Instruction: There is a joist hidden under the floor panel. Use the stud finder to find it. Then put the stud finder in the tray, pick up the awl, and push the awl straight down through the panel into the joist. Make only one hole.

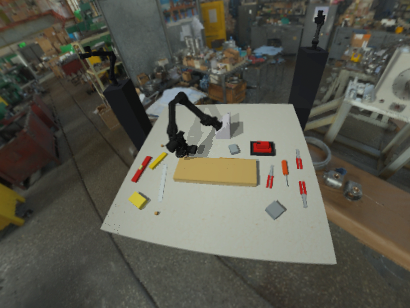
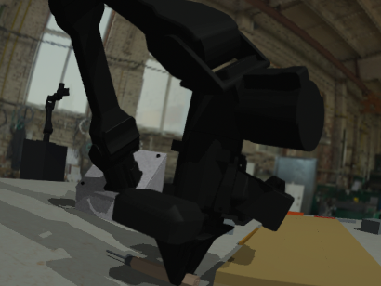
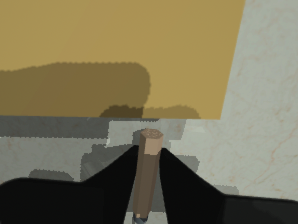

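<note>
The tan floor panel [image 1: 215, 173] [image 2: 307, 246] [image 3: 165, 35] lies flat on the table; no hole shows in its visible top. The awl [image 2: 150, 267] [image 3: 147, 175] lies low at the table beside the panel's edge, its wooden handle's end towards the panel and its metal tip pointing away. My gripper [image 1: 182, 155] [image 2: 181, 278] [image 3: 149, 151] is shut on the awl's handle. The red stud finder [image 1: 262, 146] sits in the black-rimmed tray [image 1: 252, 149] behind the panel's right end. The joist is hidden.
A grey block [image 1: 234, 149] lies behind the panel. Right of it are pliers [image 1: 270, 177], an orange screwdriver [image 1: 285, 167] and a grey square [image 1: 275, 209]. Left are a white ruler [image 1: 163, 183], a red level [image 1: 141, 169] and yellow blocks [image 1: 158, 160] [image 1: 138, 200].
</note>
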`<state>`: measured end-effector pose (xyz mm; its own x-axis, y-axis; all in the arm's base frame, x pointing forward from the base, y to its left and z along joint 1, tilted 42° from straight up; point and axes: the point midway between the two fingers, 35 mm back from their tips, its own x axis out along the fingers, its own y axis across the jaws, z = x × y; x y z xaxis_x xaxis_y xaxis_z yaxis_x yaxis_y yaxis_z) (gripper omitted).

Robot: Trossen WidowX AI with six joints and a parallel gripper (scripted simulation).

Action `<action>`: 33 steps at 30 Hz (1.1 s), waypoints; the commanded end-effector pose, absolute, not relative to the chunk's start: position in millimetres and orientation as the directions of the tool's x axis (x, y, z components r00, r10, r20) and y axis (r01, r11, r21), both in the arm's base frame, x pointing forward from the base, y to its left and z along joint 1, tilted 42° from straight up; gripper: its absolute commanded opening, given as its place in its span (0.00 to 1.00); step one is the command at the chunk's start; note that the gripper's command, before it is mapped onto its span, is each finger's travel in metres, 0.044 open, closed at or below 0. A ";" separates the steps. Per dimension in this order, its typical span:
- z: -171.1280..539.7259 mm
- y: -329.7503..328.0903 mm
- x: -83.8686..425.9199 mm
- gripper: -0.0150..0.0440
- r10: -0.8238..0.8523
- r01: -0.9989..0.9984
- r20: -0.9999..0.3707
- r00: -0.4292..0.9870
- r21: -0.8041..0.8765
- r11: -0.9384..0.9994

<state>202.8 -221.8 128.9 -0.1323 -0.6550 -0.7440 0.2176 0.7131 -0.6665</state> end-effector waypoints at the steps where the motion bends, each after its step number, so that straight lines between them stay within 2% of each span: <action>1: 137.9 -214.4 207.7 0.25 -0.654 0.222 -0.746 -0.125 -0.663 0.715; 22: 217.6 -141.9 210.6 0.25 -0.653 0.219 -0.747 -0.127 -0.663 0.716; 33: 181.5 -119.2 236.4 0.25 -0.433 -0.070 -0.895 -0.104 -0.428 0.901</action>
